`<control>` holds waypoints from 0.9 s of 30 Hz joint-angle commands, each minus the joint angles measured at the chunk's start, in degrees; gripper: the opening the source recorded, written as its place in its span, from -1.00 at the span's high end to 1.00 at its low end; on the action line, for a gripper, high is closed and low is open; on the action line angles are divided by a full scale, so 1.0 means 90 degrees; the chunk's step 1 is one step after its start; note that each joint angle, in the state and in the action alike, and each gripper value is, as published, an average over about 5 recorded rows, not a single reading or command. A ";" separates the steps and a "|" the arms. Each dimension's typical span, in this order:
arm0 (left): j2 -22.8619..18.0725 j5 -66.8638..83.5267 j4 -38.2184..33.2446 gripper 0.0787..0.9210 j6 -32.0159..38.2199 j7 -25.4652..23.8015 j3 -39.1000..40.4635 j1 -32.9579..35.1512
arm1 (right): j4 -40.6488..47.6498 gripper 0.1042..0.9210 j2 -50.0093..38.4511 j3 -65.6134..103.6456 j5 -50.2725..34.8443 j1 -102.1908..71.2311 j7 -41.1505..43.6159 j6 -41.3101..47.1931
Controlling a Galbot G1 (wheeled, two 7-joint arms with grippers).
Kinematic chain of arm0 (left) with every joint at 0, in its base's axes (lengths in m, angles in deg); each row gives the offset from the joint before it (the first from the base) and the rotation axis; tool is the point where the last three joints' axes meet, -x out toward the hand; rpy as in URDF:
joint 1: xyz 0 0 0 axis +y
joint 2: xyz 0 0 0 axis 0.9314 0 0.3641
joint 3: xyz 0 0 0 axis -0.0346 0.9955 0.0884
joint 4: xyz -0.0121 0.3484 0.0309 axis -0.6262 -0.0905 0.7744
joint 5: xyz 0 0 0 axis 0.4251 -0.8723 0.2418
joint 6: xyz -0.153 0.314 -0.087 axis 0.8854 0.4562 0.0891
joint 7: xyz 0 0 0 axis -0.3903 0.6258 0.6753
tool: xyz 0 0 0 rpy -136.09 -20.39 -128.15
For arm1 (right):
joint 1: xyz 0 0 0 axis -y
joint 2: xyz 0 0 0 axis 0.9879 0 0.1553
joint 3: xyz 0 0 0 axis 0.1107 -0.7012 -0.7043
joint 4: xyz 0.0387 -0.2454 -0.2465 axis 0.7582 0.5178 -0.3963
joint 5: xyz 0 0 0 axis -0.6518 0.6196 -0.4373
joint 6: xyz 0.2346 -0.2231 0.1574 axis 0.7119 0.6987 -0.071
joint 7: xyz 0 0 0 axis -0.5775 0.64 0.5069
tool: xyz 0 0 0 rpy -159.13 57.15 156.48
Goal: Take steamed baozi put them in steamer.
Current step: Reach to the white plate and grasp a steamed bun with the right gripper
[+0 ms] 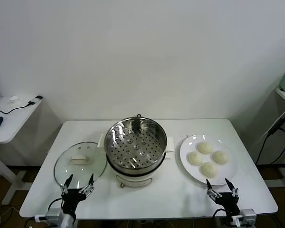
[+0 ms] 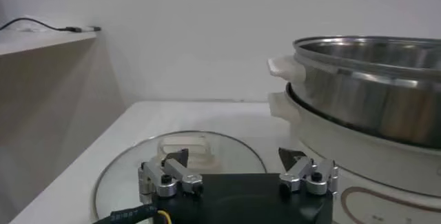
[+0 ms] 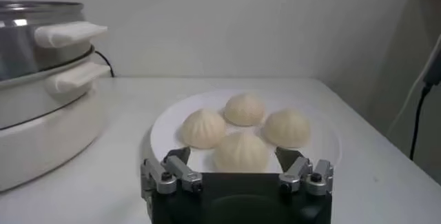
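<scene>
Worktop (image 1: 147, 199): white, fills the lower half of frame; bare strip along its near edge. Steamer (image 1: 135, 145) at centre, uncovered, perforated tray showing. Glass lid (image 1: 80, 163) flat at lower left, just beside it. Plate (image 1: 185, 156) at right of centre carries four steamed baozi (image 1: 208, 158) — clustered, clear of the rim. Left pincer (image 1: 78, 184) released, over the lid's near edge. Right pincer (image 1: 222, 187) released, at the plate's near rim — holding nothing.
</scene>
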State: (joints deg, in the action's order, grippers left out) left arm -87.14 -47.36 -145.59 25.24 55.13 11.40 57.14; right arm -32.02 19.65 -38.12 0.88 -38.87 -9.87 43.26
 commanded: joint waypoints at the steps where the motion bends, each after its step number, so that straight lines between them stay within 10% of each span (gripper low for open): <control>1: 0.0046 -0.0091 0.0005 -0.77 0.0179 -0.0061 0.0018 -0.0004 | 0.0082 -0.76 -0.1082 -0.0111 0.0112 0.1868 0.0067 0.1028; 15: 0.0262 -0.0238 -0.0026 -0.77 0.0447 -0.0269 0.0031 0.0004 | 0.4050 -0.76 -0.4601 -0.6030 0.0872 0.8726 0.5577 0.0113; 27: 0.0260 -0.0516 0.0121 -0.77 0.0721 -0.0378 0.0099 -0.0069 | 0.6524 -0.76 -0.3203 -1.3010 0.1520 1.4186 0.8339 -0.1909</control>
State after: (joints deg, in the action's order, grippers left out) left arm -84.94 -51.01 -144.88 30.57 52.00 12.23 56.55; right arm 10.94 -10.94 -107.91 11.25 49.46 45.47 34.73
